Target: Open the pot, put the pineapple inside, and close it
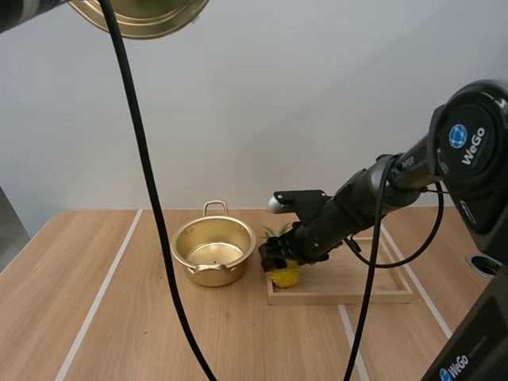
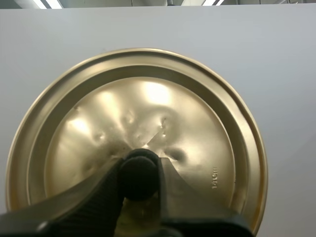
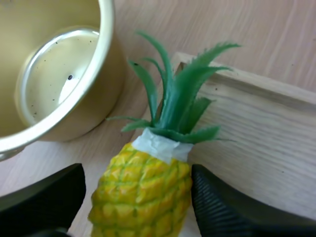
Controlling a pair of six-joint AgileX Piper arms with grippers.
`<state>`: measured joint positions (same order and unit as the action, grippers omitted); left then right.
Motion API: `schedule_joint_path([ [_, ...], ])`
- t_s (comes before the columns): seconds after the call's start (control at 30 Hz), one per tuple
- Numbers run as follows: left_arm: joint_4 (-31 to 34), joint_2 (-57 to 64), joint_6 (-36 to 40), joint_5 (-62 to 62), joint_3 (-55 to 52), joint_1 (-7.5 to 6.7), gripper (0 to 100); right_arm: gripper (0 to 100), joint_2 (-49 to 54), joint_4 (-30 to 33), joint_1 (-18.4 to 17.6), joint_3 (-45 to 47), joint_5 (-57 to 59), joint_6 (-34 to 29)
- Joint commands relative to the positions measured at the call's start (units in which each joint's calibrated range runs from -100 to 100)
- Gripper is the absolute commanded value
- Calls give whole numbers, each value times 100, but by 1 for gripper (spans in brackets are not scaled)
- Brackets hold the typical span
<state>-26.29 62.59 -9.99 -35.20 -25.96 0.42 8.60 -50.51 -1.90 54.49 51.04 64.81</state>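
Gold pot (image 1: pixel 213 252) sits open on the wooden table (image 1: pixel 95 317), a little left of centre in the lower half of the high frame, with one loop handle to the rear and one to the front. Its inside is bare metal, with a few dark specks on the bottom in the right wrist view (image 3: pixel 54 74). Lid (image 1: pixel 143 16) hangs high at the upper left of the high frame, cut off by the top edge and well apart from the pot. In the left wrist view the left gripper (image 2: pixel 140 170) is clenched on the lid's black knob (image 2: pixel 139 177), one finger pressed to each side; the lid's (image 2: pixel 148 118) dented top faces the camera. Tray (image 1: pixel 357 286), pale wood, lies just right of the pot with a narrow strip of table between them. Pineapple (image 1: pixel 284 274) lies on its side at the tray's left end, right of centre in the high frame, its yellow body toward the front and its green crown toward the rear. Right gripper (image 1: pixel 274 258) is down over it. In the right wrist view the right gripper's (image 3: pixel 138 207) fingers stand apart astride the fruit (image 3: pixel 143 192). One finger (image 3: pixel 222 207) is against the tray-side flank, and the other (image 3: pixel 44 197) is just off the pot-side flank, with a sliver of table between. So the fingers are released, not pinching. The crown crosses the tray's (image 3: pixel 256 148) rim, close to the pot's wall.
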Motion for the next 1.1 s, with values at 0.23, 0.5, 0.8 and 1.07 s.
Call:
schedule_joint_path([
  [0.23,-61,40,49,135,24,7,0,100,12,47,-512,-32,-1048,58],
  [0.5,-61,40,49,135,24,7,0,91,12,190,-512,-32,-1136,41],
  [0.8,-61,40,49,135,24,7,0,0,12,417,-512,-32,-1136,26],
  [1.07,-61,40,49,135,24,7,0,0,42,536,-512,-32,-1136,-137],
])
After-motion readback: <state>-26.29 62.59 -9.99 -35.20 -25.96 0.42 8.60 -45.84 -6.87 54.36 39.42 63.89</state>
